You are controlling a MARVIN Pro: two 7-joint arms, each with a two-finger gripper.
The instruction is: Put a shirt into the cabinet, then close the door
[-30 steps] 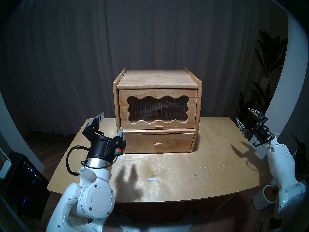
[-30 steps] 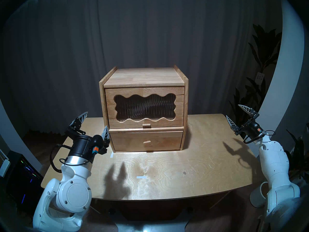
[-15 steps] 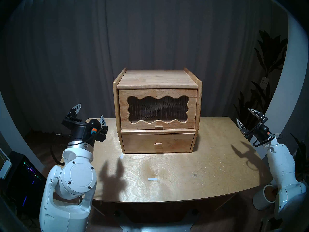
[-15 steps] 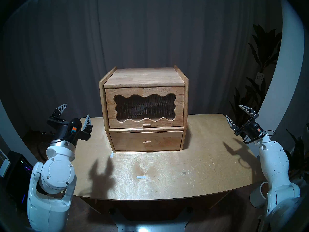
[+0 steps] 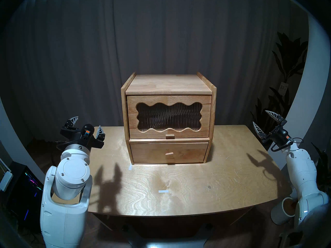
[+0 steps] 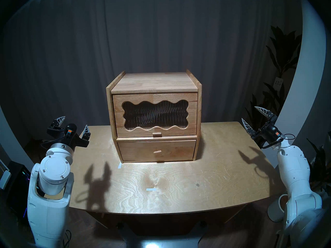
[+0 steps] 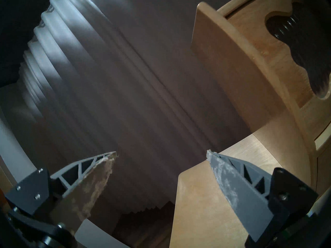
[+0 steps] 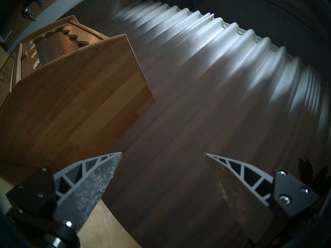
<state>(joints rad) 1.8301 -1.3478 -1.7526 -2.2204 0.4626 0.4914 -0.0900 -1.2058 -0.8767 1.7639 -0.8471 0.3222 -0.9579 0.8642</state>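
Probably a lab staged homelike: curtain backdrop, plant, computer tower.

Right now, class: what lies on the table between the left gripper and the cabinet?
Nothing: in the head view, only bare table separates the open, empty left gripper from the cabinet.

Dim room, hard overhead shadows, dark fisheye rim.

Both white jointed arms are raised at the sides; the left black gripper and right black gripper gape empty, ribbed grey fingers spread wide.
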